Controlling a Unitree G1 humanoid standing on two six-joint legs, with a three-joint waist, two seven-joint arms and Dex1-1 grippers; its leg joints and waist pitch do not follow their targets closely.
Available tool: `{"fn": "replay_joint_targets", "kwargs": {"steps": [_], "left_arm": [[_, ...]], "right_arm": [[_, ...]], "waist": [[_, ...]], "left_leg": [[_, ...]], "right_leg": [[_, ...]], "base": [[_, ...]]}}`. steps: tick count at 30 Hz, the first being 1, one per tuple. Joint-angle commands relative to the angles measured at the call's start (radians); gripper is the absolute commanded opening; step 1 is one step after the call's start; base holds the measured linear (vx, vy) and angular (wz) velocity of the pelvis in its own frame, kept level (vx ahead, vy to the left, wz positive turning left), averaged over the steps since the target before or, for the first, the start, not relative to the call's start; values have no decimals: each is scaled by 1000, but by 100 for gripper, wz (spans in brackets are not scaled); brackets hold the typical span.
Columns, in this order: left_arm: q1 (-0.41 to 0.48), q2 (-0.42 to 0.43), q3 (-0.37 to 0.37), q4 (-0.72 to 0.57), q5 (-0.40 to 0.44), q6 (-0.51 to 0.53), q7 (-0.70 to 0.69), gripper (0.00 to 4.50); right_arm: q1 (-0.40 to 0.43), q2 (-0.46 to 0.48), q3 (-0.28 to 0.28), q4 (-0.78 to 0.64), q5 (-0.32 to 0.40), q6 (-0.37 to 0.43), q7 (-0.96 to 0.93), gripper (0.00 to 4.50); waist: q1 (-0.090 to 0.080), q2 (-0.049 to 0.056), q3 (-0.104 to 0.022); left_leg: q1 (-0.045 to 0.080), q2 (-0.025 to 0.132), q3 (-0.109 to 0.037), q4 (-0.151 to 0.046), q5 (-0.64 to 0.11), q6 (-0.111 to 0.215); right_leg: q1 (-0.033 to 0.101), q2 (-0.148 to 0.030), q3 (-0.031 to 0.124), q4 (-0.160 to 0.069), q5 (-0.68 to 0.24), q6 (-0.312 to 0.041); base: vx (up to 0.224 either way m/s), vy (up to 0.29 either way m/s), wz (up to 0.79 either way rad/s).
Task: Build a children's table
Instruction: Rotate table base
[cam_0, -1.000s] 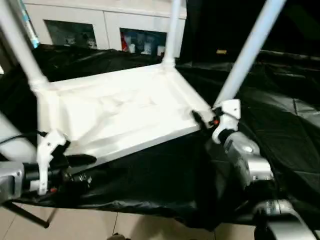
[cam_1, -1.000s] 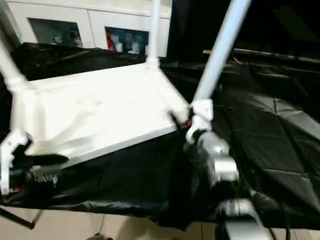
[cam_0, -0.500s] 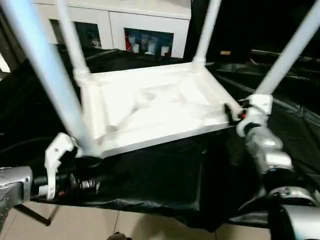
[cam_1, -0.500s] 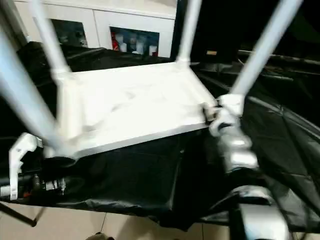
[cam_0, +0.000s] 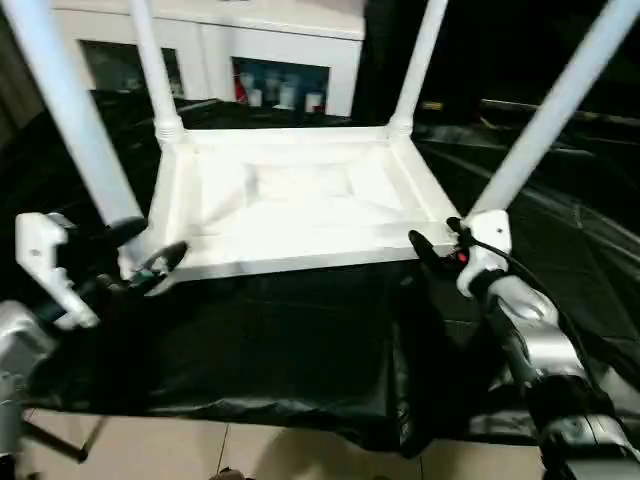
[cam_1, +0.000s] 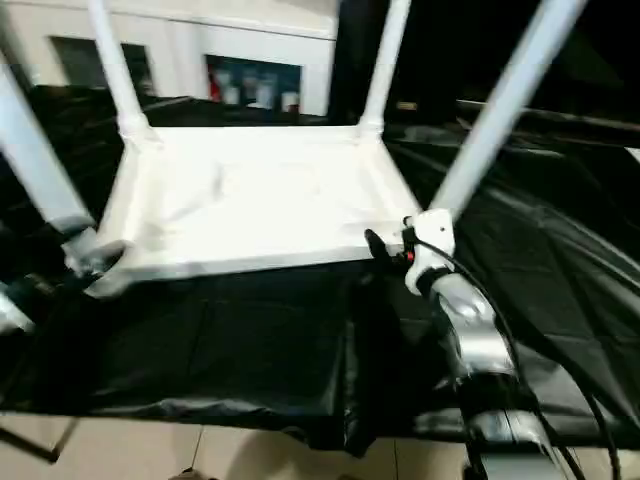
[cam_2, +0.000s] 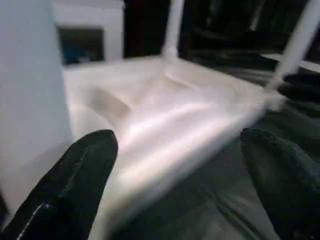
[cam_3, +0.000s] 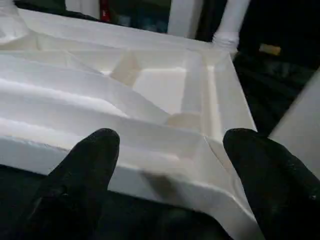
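Right wrist view: white moulded plastic tabletop (cam_3: 150, 95) lies upside down, ribbed underside up, on crinkled black sheeting (cam_0: 290, 340). Four smooth tubular legs (cam_0: 545, 110) rise from its round corner sockets. Right gripper (cam_0: 432, 250) sits at the near right corner, black fingers (cam_3: 85, 175) spread. Left gripper (cam_0: 150, 262) is by the near left leg, also spread, nothing pinched.

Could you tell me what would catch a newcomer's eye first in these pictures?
The upside-down white tabletop lies mid-scene on black sheeting, its four legs pointing up. The left claw and right claw hang open at its near corners.
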Motion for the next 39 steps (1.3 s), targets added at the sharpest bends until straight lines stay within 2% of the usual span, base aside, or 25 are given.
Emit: {"fn": "replay_joint_targets", "kwargs": {"steps": [1,3,4,5,7,8,9,10,11,12,15,16,18,19,20,21,23,24,25,26,27,31,34,37,39], "left_arm": [[38,38,-15,1,-10,37,-53,444],[60,62,-15,2,-13,62,-74,444],[97,107,-19,10,-14,82,-108,444],[107,119,-17,11,-15,90,-115,444],[141,173,10,30,-15,94,-137,444],[133,183,41,57,-14,72,-134,444],[125,185,60,78,-10,48,-129,444],[101,185,88,118,-1,0,-116,444],[90,188,100,135,-3,-9,-114,444],[78,193,112,154,-7,-16,-113,444],[35,206,118,200,-12,-42,-106,444],[-5,201,106,241,-3,-77,-92,444],[-56,195,87,293,12,-118,-77,444],[-172,170,49,410,45,-194,-76,444],[-172,170,49,410,45,-194,-76,444],[-222,153,34,443,48,-201,-85,444],[-315,128,1,508,75,-226,-68,444],[-315,128,1,508,75,-226,-68,444],[-345,125,-11,546,94,-248,-56,444],[-383,123,-31,600,121,-275,-47,444],[-391,122,-36,611,126,-279,-44,444],[-462,95,-53,693,128,-314,-47,444],[-483,69,-63,657,71,-242,-110,444],[-468,43,-110,534,-10,-112,-207,444],[-445,28,-170,412,-74,-26,-279,444]], "right_arm": [[28,-20,-13,-59,7,10,19,386],[41,-26,-13,-72,10,15,28,386],[60,-35,-12,-91,14,23,45,386],[64,-37,-11,-95,14,23,48,386],[90,-47,-4,-123,23,33,80,386],[104,-48,0,-140,33,39,103,386],[113,-48,3,-151,39,43,116,386],[128,-46,10,-169,47,49,134,386],[137,-45,16,-182,51,54,144,386],[148,-44,22,-196,54,60,156,386],[176,-39,36,-225,65,101,180,386],[183,-36,46,-218,51,104,176,386],[185,-32,52,-208,40,105,170,386],[183,-23,55,-201,35,121,160,386],[183,-23,55,-201,35,121,160,386],[180,-22,55,-196,30,128,154,386],[174,-17,53,-182,19,130,136,386],[174,-17,53,-182,19,130,136,386],[174,-16,54,-184,17,135,132,386],[176,-11,59,-189,15,139,130,386],[177,-10,61,-190,14,140,130,386],[188,3,79,-203,9,147,123,386],[188,9,86,-196,-6,148,123,386],[169,8,94,-162,-37,161,95,386],[133,10,79,-111,-54,179,44,386]], "waist": [[4,16,-57],[5,15,-55],[4,12,-52],[7,14,-51],[6,11,-47],[7,13,-46],[5,7,-45],[8,12,-45],[10,7,-46],[12,10,-46],[13,0,-45],[17,6,-46],[21,5,-51],[21,-3,-49],[27,0,-52],[29,-3,-52],[31,-4,-50],[34,-1,-55],[32,-5,-56],[35,5,-57],[32,-2,-59],[31,0,-60],[34,0,-58],[34,4,-58],[36,0,-58]], "left_leg": [[15,44,-22,-74,-224,9],[18,45,-22,-74,-238,13],[17,44,-21,-76,-251,14],[18,45,-23,-76,-260,14],[19,45,-24,-80,-294,12],[22,45,-24,-80,-305,10],[22,45,-24,-81,-311,10],[25,46,-27,-83,-322,5],[26,47,-26,-82,-324,4],[26,49,-28,-84,-324,-2],[27,49,-29,-86,-336,-5],[29,49,-30,-88,-333,-12],[30,49,-30,-87,-329,-23],[32,45,-28,-88,-333,-23],[42,44,-26,-84,-339,-28],[32,48,-30,-88,-322,-37],[36,51,-31,-90,-341,-53],[42,49,-29,-86,-346,-58],[31,49,-31,-88,-320,-56],[35,49,-31,-87,-316,-56],[33,47,-30,-85,-300,-51],[29,47,-28,-81,-263,-40],[32,52,-28,-83,-279,-49],[34,53,-26,-84,-281,-60],[33,54,-26,-84,-277,-64]], "right_leg": [[41,-60,54,-72,-163,-187],[38,-59,55,-74,-188,-185],[37,-58,55,-78,-213,-182],[36,-60,55,-78,-228,-178],[32,-59,55,-85,-298,-159],[30,-59,56,-88,-311,-156],[29,-59,56,-90,-323,-153],[27,-60,56,-93,-328,-152],[27,-60,56,-92,-322,-152],[28,-62,56,-88,-306,-158],[28,-64,56,-88,-309,-158],[27,-66,57,-89,-309,-156],[29,-67,57,-84,-276,-162],[26,-63,56,-91,-296,-148],[21,-65,57,-91,-298,-148],[31,-72,58,-84,-271,-155],[29,-72,56,-84,-285,-156],[28,-74,57,-84,-279,-160],[37,-76,57,-80,-246,-164],[35,-75,57,-80,-235,-164],[38,-73,56,-77,-210,-164],[42,-75,56,-74,-167,-187],[40,-78,54,-73,-185,-204],[38,-77,54,-69,-167,-225],[40,-81,55,-66,-167,-234]], "base": [[0,0,0],[0,0,0],[0,0,0],[0,0,0],[0,0,0],[0,0,0],[0,0,0],[0,0,0],[0,0,0],[0,0,0],[0,0,0],[0,0,0],[0,0,0],[0,0,0],[0,0,0],[0,0,0],[0,0,0],[0,0,0],[0,0,0],[0,0,0],[0,0,0],[0,0,0],[0,0,0],[0,0,0],[0,0,0]]}}
